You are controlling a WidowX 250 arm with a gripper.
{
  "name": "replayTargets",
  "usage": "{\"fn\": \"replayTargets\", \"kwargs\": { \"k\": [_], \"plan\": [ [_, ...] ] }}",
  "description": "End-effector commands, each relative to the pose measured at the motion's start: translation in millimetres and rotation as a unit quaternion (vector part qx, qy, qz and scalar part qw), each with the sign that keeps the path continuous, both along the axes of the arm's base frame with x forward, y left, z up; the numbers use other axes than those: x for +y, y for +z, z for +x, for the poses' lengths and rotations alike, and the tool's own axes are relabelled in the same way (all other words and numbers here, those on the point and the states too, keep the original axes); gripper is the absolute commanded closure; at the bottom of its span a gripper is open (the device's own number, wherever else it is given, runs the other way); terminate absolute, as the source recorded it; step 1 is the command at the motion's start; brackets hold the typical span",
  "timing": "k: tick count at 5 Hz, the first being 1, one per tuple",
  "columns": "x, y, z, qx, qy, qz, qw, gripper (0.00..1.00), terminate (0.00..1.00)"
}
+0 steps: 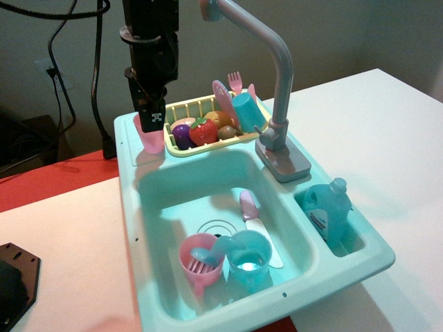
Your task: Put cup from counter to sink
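Note:
The pale-pink cup (150, 140) stands upright on the mint-green counter (130, 151) at the back left corner of the sink unit. My black gripper (155, 119) comes straight down from above onto the cup. Its fingertips, one with a black-and-white tag, sit at the cup's rim and hide the top of it. I cannot tell whether the jaws are pressing the cup wall. The sink (173, 187) lies just in front of and to the right of the cup.
In the sink lie a pink handled cup (201, 261), a blue cup (249, 261) and a toy knife (252, 220). A yellow rack (181, 109) with toy fruit and a blue cup (248, 111) stands right of the gripper. The grey faucet (278, 83) and a blue bottle (329, 211) are further right.

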State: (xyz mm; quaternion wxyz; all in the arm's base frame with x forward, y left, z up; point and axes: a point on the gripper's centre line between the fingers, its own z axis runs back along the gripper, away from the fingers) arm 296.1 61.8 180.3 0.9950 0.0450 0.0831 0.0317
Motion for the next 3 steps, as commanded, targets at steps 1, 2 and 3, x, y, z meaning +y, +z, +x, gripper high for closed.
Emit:
{"fn": "replayTargets", "kwargs": {
  "k": [1,2,3],
  "plan": [
    [0,0,0,0.0,0.0,0.0,1.0,0.0,0.0],
    [5,0,11,-0.001,0.008,-0.008,0.9999,0.0,0.0],
    [5,-10,21,0.009,0.02,-0.013,0.9997,0.0,0.0]
  ]
}}
